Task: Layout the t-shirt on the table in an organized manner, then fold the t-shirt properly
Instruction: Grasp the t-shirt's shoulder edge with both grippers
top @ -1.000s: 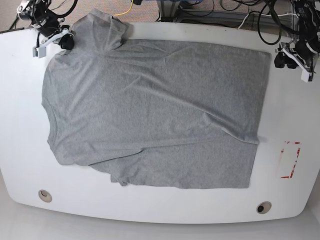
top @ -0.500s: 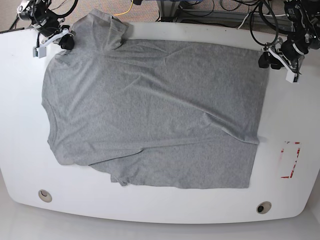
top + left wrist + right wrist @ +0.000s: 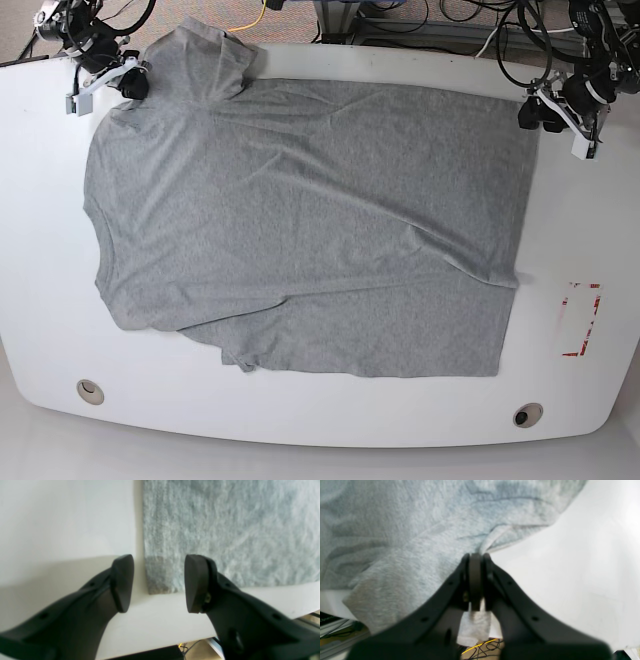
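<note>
the t-shirt [image 3: 310, 225] lies spread nearly flat across the table [image 3: 300, 420], collar side toward the base view's left, hem toward the right, with shallow diagonal creases and one sleeve bunched at the far left corner. the right gripper [image 3: 475, 562] is closed tight on a pinch of fabric at that sleeve. the left gripper [image 3: 158, 583] stands partly open, empty, its jaws straddling the far hem corner of the shirt just above the table. a red tape outline [image 3: 580, 320] sits near the right edge.
</note>
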